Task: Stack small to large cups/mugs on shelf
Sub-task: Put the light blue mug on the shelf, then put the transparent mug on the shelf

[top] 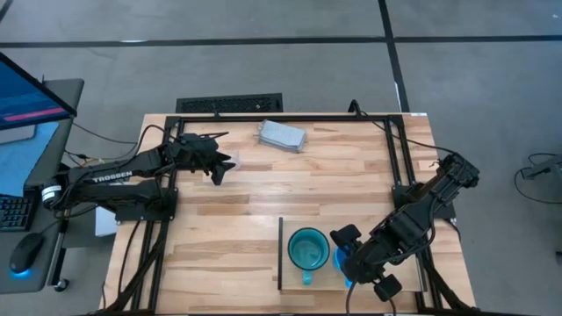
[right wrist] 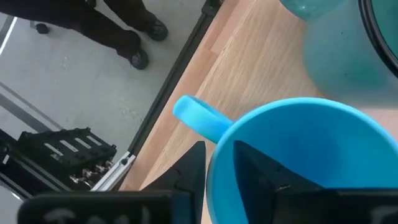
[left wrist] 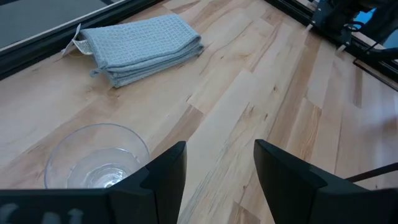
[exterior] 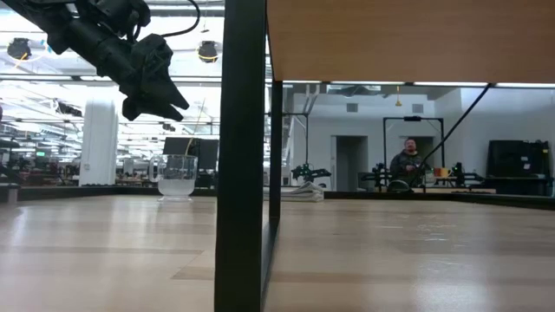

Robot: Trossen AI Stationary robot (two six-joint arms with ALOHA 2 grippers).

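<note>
A grey floor surrounds the slatted wooden worktop (top: 263,193). From above, the teal mug (top: 308,249) stands on the pale shelf (top: 294,279) at the near edge, with the blue mug (top: 342,261) just beside it under the right end effector (top: 355,263). The left end effector (top: 221,163) hangs over the far left of the worktop, near a folded grey cloth (top: 282,135).

At worktop height, the clear cup (exterior: 177,176) stands upright below the left arm.

The left wrist camera shows the fingers (left wrist: 165,171) spread apart and empty, the cup just beside them.

The right wrist camera shows the fingers (right wrist: 258,165) straddling the blue mug's rim, one inside and one outside.
</note>
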